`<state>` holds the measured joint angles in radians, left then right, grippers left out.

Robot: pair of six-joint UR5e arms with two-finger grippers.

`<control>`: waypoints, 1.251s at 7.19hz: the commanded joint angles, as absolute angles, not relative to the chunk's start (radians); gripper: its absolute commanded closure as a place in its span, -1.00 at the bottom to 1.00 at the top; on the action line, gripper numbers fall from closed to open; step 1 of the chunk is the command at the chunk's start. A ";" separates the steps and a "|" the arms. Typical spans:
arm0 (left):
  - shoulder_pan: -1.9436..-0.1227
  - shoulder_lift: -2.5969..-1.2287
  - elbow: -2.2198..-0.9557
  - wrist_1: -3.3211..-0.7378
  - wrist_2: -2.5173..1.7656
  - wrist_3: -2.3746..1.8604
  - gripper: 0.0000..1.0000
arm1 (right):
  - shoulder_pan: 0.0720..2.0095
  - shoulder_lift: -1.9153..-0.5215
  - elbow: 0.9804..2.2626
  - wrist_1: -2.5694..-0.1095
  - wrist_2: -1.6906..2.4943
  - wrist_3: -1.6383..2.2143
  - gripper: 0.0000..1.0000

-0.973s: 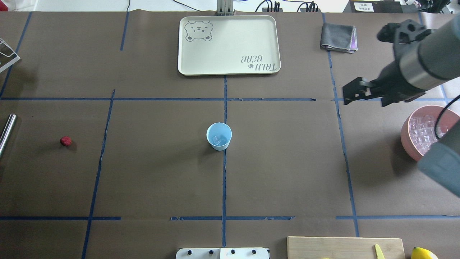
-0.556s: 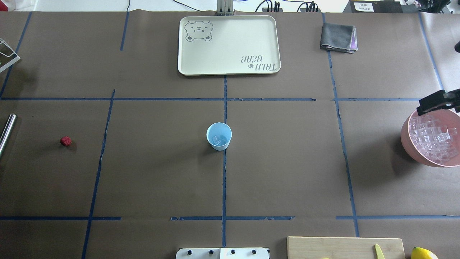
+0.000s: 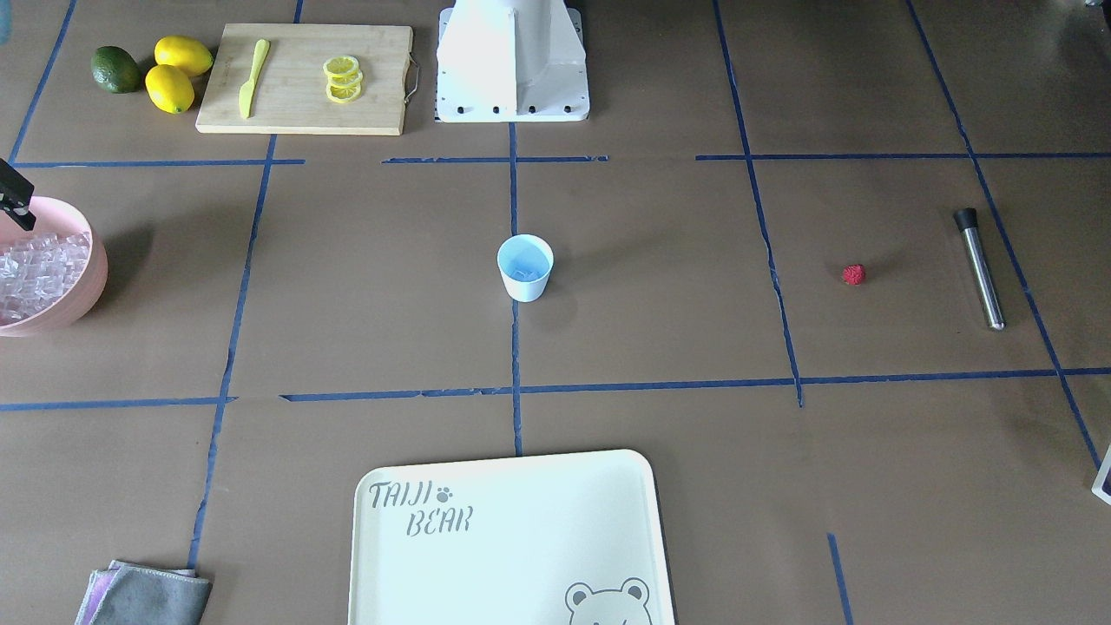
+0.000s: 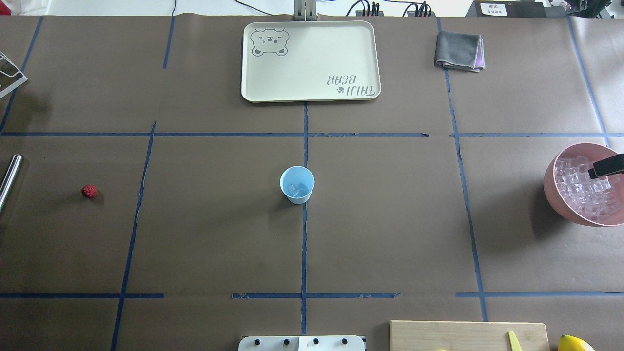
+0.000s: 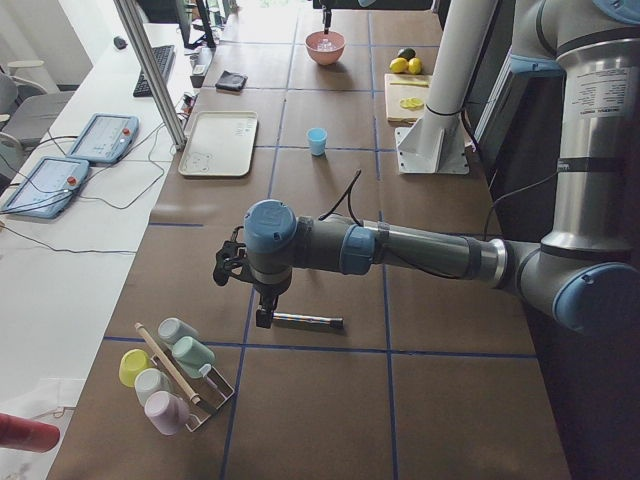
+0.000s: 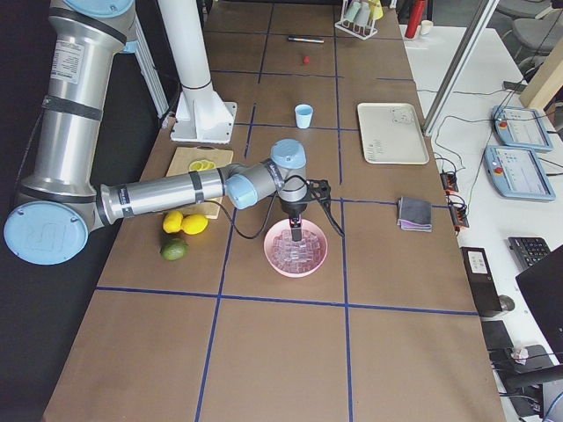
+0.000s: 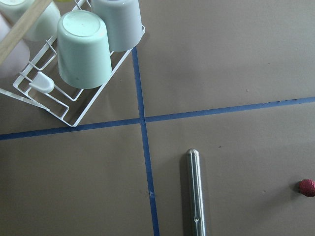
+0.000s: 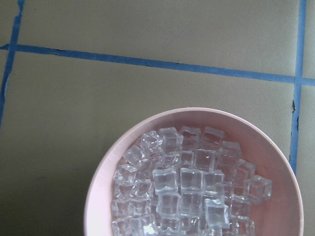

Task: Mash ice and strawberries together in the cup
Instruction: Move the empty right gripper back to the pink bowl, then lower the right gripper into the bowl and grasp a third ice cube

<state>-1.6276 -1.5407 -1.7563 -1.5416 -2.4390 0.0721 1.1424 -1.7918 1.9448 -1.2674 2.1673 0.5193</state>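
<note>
The pale blue cup [image 4: 297, 184] stands upright at the table's centre with a few pieces of ice [image 4: 294, 188] inside. More ice [image 8: 184, 189] is heaped in a pink bowl [image 4: 553, 187] at the far right. My right gripper [image 4: 604, 168] hangs just over that heap, pointing down. Only a dark finger shows, so I cannot tell whether it is open or shut. The strawberry [image 4: 88, 191] lies alone on the left. My left gripper [image 5: 262, 316] hovers over a metal rod [image 5: 305, 321], and I cannot tell its state.
A cream tray [image 4: 253, 73] and a grey cloth [image 4: 458, 48] lie at the far side. A cutting board [image 3: 304, 104] with lemon slices and a yellow knife sits by the base, whole lemons [image 3: 174, 74] beside it. A rack of cups [image 7: 88, 49] stands past the rod.
My right arm has swung out of the overhead view to the right and come down over the pink bowl. The cup and the strawberry have not moved.
</note>
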 commanded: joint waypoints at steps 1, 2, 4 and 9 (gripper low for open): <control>-1.628 -1.540 -1.756 -1.542 -2.439 0.072 -1.00 | 1.138 -1.783 1.841 -1.232 2.164 0.512 -0.98; -1.628 -1.540 -1.758 -1.542 -2.439 0.072 -1.00 | 1.138 -1.782 1.809 -1.221 2.166 0.509 -0.98; -1.628 -1.540 -1.759 -1.542 -2.439 0.072 -1.00 | 1.109 -1.782 1.798 -1.220 2.163 0.506 -0.81; -1.628 -1.540 -1.759 -1.542 -2.439 0.072 -1.00 | 1.095 -1.738 1.756 -1.223 2.164 0.451 -0.41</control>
<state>-1.6276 -1.5401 -1.7595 -1.5416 -2.4390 0.0721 1.0957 -1.7594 1.7662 -1.2201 2.1633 0.4593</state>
